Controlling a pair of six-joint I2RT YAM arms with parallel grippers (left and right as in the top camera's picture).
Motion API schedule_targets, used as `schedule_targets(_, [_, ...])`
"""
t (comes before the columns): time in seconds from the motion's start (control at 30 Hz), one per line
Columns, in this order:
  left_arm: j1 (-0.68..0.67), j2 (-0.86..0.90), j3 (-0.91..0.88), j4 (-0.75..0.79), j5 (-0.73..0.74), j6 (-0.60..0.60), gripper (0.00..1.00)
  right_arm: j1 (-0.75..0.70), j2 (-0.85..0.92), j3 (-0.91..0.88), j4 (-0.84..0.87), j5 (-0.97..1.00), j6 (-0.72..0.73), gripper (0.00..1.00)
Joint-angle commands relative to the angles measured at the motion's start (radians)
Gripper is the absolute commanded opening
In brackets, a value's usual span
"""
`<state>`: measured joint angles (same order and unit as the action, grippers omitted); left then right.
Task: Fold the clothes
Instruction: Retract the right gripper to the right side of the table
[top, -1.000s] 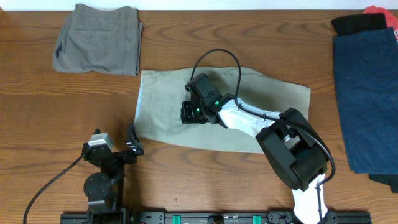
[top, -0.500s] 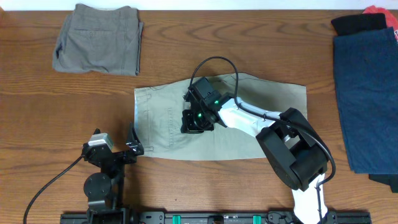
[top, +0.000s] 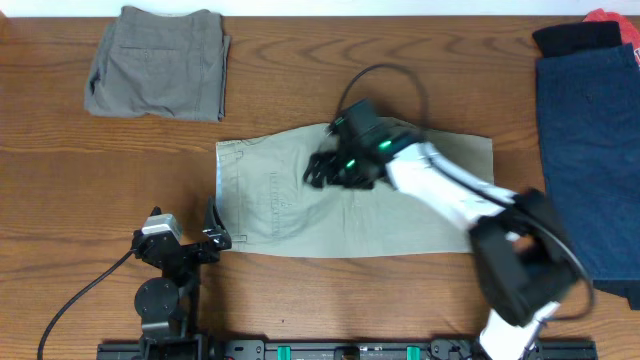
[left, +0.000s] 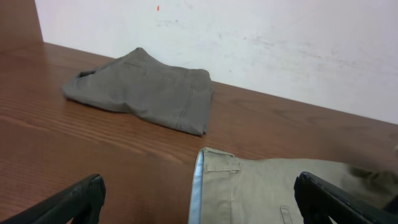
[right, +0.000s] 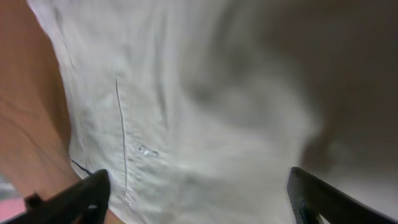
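Note:
The clothes in play are khaki shorts (top: 420, 205), lying flat across the middle of the table with the pale blue waistband edge (left: 198, 186) at their left end. My right gripper (top: 322, 172) hovers over their left-centre part, open and with nothing between its fingers. In the right wrist view only blurred khaki cloth (right: 205, 112) shows under the open right gripper (right: 199, 186). My left gripper (top: 215, 230) is raised by the shorts' front-left corner, apart from them. In its wrist view the left gripper (left: 199, 190) is open, with the waistband beyond its fingers (left: 87, 194).
Folded grey-olive shorts (top: 160, 62) lie at the back left, also seen in the left wrist view (left: 146, 93). A navy garment (top: 590, 150) covers the right edge, with black cloth (top: 575, 38) and a bit of red (top: 610, 17) behind it. A white wall (left: 249, 37) bounds the table's far side.
My right gripper has opened and let go of the khaki shorts, then lifted and swung toward the back right. The shorts were drawn forward and now lie flat. The left arm has not moved.

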<state>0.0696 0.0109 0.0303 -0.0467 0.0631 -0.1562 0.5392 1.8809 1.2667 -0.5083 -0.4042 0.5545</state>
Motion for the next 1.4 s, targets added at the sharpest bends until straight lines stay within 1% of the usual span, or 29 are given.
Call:
schedule_targets(0.0, [-0.004,-0.007,-0.026,-0.019,-0.004,0.013,0.98,-0.100,-0.092,-0.002,-0.046,0.064,-0.029,0.97])
schedule_targets(0.03, [-0.004,-0.007,-0.026,-0.019,-0.004,0.013,0.98,-0.144,-0.117,-0.002,-0.069,0.076,-0.029,0.99])
schedule_targets(0.1, [-0.004,-0.007,-0.026,-0.019,-0.004,0.013,0.98,-0.222,-0.156,-0.002,-0.103,0.100,-0.043,0.99])
schedule_targets(0.17, [-0.004,-0.007,-0.026,-0.019,-0.004,0.013,0.98,-0.299,-0.187,-0.002,-0.132,0.163,-0.071,0.99])
schedule_targets(0.3, [-0.004,-0.007,-0.026,-0.019,-0.004,0.013,0.98,-0.435,-0.211,-0.002,-0.169,0.378,-0.074,0.99])
schedule_targets(0.4, [-0.004,-0.007,-0.026,-0.019,-0.004,0.013,0.98,-0.522,-0.207,-0.003,-0.187,0.580,-0.074,0.99])
schedule_targets(0.47, [-0.004,-0.007,-0.026,-0.019,-0.004,0.013,0.98,-0.571,-0.207,-0.003,-0.191,0.668,-0.074,0.99])
schedule_targets(0.53, [-0.004,-0.007,-0.026,-0.019,-0.004,0.013,0.98,-0.616,-0.207,-0.003,-0.192,0.713,-0.074,0.99])
schedule_targets(0.63, [-0.004,-0.007,-0.026,-0.019,-0.004,0.013,0.98,-0.671,-0.207,-0.003,-0.195,0.719,-0.109,0.99])
schedule_targets(0.73, [-0.004,-0.007,-0.026,-0.019,-0.004,0.013,0.98,-0.726,-0.207,-0.003,-0.198,0.737,-0.237,0.99])
schedule_targets(0.83, [-0.004,-0.007,-0.026,-0.019,-0.004,0.013,0.98,-0.778,-0.207,-0.003,-0.230,0.738,-0.307,0.99])
schedule_targets(1.03, [-0.004,-0.007,-0.026,-0.019,-0.004,0.013,0.98,-0.835,-0.207,-0.003,-0.244,0.737,-0.309,0.99])
schedule_targets(1.37, [-0.004,-0.007,-0.026,-0.019,-0.004,0.013,0.98,-0.834,-0.207,-0.003,-0.244,0.737,-0.309,0.99])
